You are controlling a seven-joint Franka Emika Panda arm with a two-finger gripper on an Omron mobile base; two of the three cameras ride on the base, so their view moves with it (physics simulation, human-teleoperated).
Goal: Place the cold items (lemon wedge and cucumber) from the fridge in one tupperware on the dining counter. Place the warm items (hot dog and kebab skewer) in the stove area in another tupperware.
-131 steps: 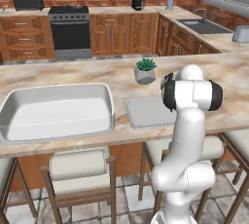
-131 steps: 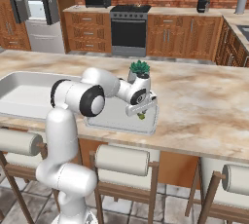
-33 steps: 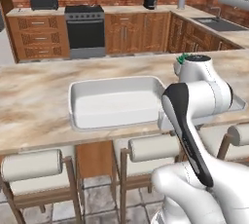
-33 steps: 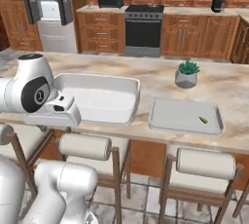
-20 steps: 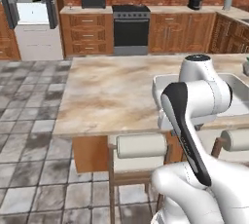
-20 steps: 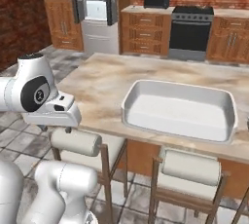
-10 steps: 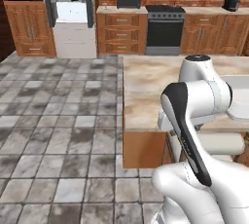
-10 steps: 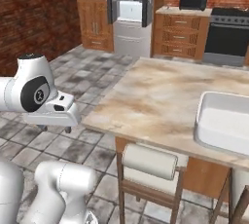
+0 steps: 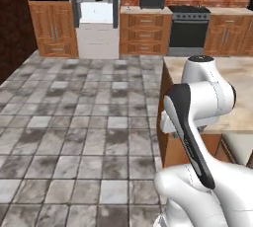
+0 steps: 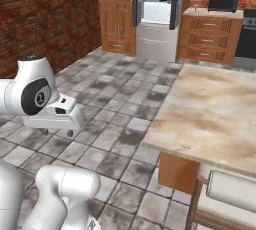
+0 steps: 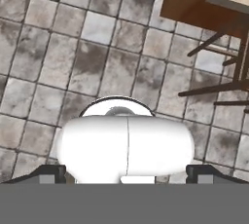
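The gripper [image 11: 126, 172] hangs over bare floor tiles with its two fingertips [image 11: 51, 172] set wide apart at the lower corners of the hand view; the jaws are open and hold nothing. Just beyond it, up and to one side, stand the legs of a stool [image 11: 228, 72] against the brown base of the dining counter [image 10: 220, 109]. Across the tiled floor [image 9: 84, 122] is the fridge [image 9: 95, 16], its doors swung open and its pale interior showing; whether the lemon wedge and cucumber sit on its shelves is too small to tell from here.

The step in hand looks like the drive to the fridge. To do it well, the base should pull up square to the opening, stopping short of the open door edges, with the arm kept tucked until the shelves are in reach.
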